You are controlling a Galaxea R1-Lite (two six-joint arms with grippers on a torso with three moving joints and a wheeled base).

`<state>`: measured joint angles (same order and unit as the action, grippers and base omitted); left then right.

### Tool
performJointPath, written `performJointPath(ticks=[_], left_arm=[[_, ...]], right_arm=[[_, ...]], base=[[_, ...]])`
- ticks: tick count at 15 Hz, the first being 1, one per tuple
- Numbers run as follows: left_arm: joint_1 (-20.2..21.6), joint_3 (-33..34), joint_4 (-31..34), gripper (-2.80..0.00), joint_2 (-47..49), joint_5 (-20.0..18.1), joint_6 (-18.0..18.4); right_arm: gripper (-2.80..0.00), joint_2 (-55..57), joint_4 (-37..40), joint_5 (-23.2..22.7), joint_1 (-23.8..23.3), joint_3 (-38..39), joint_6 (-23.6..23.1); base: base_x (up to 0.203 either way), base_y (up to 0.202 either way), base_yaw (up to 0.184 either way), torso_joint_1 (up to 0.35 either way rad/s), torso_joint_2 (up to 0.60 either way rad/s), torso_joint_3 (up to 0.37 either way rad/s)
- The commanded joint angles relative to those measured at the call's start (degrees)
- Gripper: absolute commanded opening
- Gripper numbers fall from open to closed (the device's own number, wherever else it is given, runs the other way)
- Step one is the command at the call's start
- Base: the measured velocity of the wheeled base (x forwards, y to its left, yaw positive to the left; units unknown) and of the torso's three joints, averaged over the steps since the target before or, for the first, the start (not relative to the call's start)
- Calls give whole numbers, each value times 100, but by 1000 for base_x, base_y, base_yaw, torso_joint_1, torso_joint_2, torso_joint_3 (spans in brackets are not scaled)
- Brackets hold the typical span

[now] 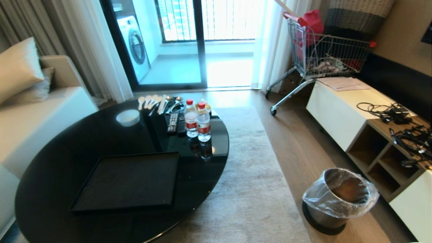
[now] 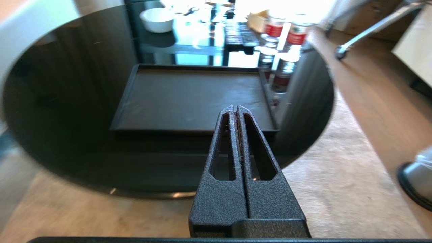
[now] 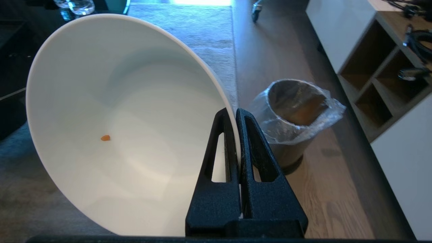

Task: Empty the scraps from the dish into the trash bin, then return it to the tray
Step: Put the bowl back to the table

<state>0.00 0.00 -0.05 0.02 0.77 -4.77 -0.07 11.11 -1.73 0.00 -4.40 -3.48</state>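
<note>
In the right wrist view my right gripper (image 3: 233, 113) is shut on the rim of the dish (image 3: 135, 111), a deep glossy white bowl held tilted over the floor. Only one tiny orange speck (image 3: 105, 137) of scraps shows inside it. The trash bin (image 3: 293, 118), steel with a clear bag liner, stands on the wood floor just beyond the dish; it also shows in the head view (image 1: 339, 199). The black tray (image 1: 130, 180) lies bare on the round black table (image 1: 67, 155). My left gripper (image 2: 235, 108) is shut on nothing, hanging short of the table's near edge. Neither arm shows in the head view.
A smaller white bowl (image 1: 128, 117), spoons (image 1: 153, 101), remotes (image 1: 176, 123) and two water bottles (image 1: 198, 119) sit at the table's far side. A sofa (image 1: 30, 111) is left, a low white cabinet (image 1: 368, 125) and a shopping cart (image 1: 324, 54) right. A beige rug (image 1: 249, 179) lies between table and bin.
</note>
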Motion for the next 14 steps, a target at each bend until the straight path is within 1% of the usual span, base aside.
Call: performJointPath(ticks=[1,10,12,14], left_arm=[[0,0,-4,-280,-2,2,-7],[0,0,-4,-280,-2,2,-7],[0,0,-4,-280,-2,2,-7],[0,0,-4,-280,-2,2,-7]], right_arm=[[-280,7,6,3,0,1,-10],[-280,7,6,-3,0,1,-4],[-280,7,6,-3,0,1,5],[-280,7,6,-3,0,1,5]], base=[[-1,-10,168,3,2,2],[-1,-10,167,3,1,2],[0,-4,111,3,2,3],[0,0,0,0,0,0]])
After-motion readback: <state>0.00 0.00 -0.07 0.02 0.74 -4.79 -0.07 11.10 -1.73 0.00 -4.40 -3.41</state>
